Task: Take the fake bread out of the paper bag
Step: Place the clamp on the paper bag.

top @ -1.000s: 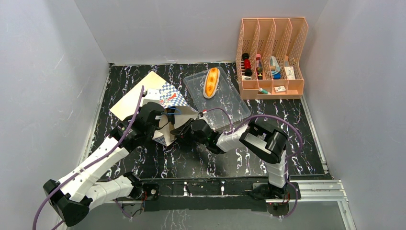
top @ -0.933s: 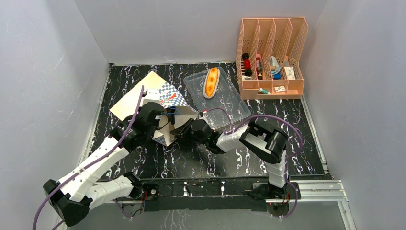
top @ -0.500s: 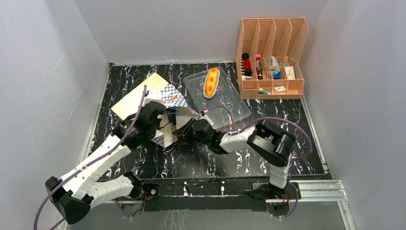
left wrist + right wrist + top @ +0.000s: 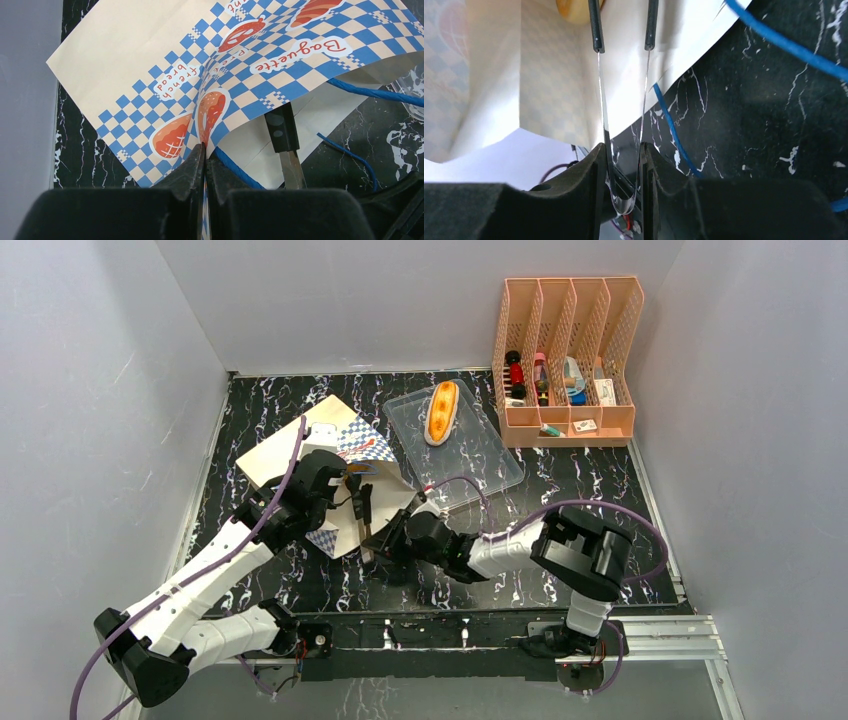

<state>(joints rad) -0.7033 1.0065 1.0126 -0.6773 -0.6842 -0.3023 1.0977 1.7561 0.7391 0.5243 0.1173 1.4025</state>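
Note:
The paper bag [image 4: 290, 445] lies on its side at the left, tan with a blue checked band [image 4: 150, 65]. My left gripper [image 4: 205, 150] is shut on the bag's upper mouth edge, holding it up. My right gripper [image 4: 624, 150] is shut on the bend of metal tongs [image 4: 624, 100], also visible from above [image 4: 362, 515]. The tongs' black tips stand apart with nothing between them, just inside the bag's mouth. A pale golden piece of fake bread [image 4: 574, 10] shows deep in the bag, just beyond the tips. A long orange-tan bun [image 4: 441, 410] lies on the clear tray [image 4: 480, 455].
A peach file rack [image 4: 565, 360] with small items stands at the back right. The bag's blue cord handles [image 4: 370, 92] trail over the black marbled table by the mouth. Grey walls close in the left, back and right.
My right gripper has drawn back toward the near edge, pulling the tongs partly out of the bag. The bag's mouth has shifted a little while my left gripper stayed still.

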